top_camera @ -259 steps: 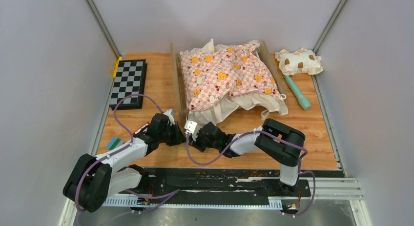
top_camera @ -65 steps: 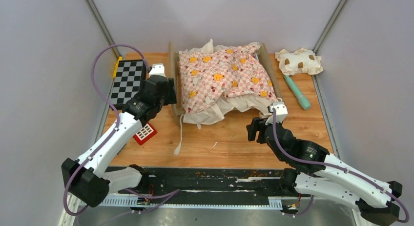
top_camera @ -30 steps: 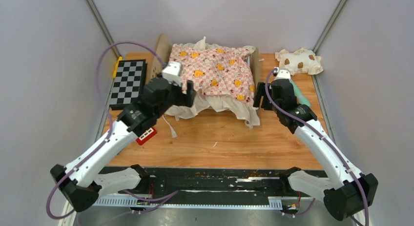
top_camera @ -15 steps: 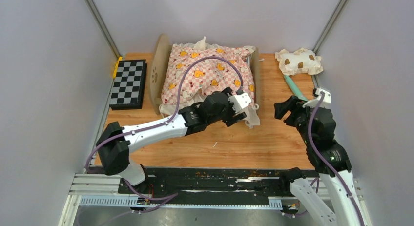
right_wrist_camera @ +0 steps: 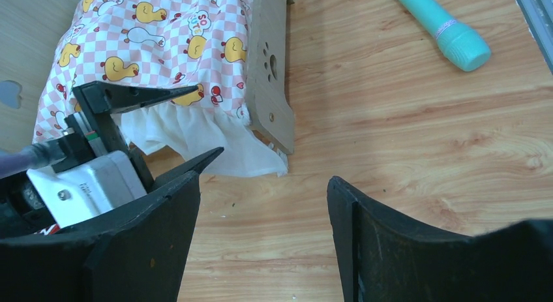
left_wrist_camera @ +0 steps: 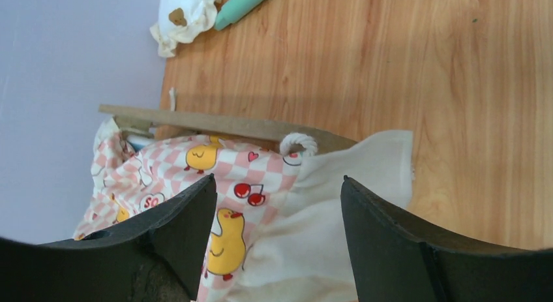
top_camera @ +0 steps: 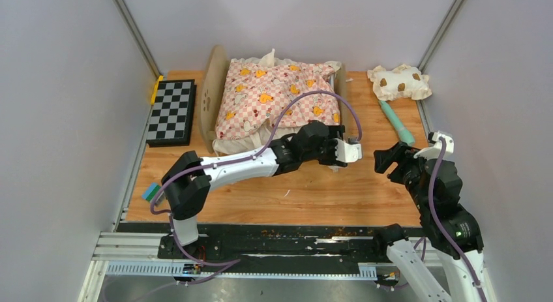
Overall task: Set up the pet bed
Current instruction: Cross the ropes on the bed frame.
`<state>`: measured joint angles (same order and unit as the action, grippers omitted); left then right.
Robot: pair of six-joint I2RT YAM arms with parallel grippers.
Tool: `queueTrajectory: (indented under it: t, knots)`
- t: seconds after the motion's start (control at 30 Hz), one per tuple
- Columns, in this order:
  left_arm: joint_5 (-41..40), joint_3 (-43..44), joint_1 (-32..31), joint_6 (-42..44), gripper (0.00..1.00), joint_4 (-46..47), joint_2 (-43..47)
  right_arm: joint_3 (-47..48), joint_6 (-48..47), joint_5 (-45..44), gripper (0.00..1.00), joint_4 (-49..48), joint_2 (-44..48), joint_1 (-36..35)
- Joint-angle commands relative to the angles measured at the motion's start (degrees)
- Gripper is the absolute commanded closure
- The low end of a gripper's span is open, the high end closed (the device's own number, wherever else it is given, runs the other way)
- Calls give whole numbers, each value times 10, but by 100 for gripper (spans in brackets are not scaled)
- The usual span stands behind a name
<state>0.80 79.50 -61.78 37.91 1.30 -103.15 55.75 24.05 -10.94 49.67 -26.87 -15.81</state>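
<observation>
The pet bed (top_camera: 210, 98) stands at the back of the table, its rounded headboard with the paw cutout on the left. A pink checkered cushion (top_camera: 274, 101) with a white ruffle covers it. My left gripper (top_camera: 334, 160) reaches across to the cushion's near right corner. In the left wrist view it (left_wrist_camera: 278, 180) is open, with the ruffle (left_wrist_camera: 339, 211) and cushion (left_wrist_camera: 215, 184) between and below its fingers and the bed's wooden end board (left_wrist_camera: 228, 124) beyond. My right gripper (top_camera: 386, 160) hangs open over bare wood right of the bed. Its wrist view shows the end board (right_wrist_camera: 270, 67) and the left gripper (right_wrist_camera: 209, 119).
A cream brown-spotted pillow (top_camera: 399, 81) lies at the back right, with a teal stick (top_camera: 396, 122) just in front of it. A chessboard (top_camera: 171, 111) sits at the left. A small green and blue block (top_camera: 151, 192) lies by the left arm's base.
My left gripper has slid right along the bed's front to the cushion's near right corner, its jaws opening wide. The right gripper has risen and moved right.
</observation>
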Motion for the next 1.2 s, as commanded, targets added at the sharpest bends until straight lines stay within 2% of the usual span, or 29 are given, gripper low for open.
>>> queueTrajectory:
  t: [0.0,0.27,0.5,0.8,0.87,1.1,1.17]
  knots:
    - [34,50,2,88,24,-10,-24,24,-15,-2,28,16,7,2]
    - [175,126,60,76,27,-134,-65,26,-25,3,28,19,9,3]
    - [206,158,88,83,26,-169,-96,20,-26,11,28,11,7,3]
    - [246,187,91,92,26,-196,-126,2,-24,18,28,2,4,3]
    - [240,195,91,98,31,-210,-132,1,-24,20,28,1,5,3]
    - [232,202,92,101,61,-224,-138,-1,-24,20,28,0,5,3]
    - [234,202,93,96,65,-224,-136,-2,-24,22,28,-2,5,2]
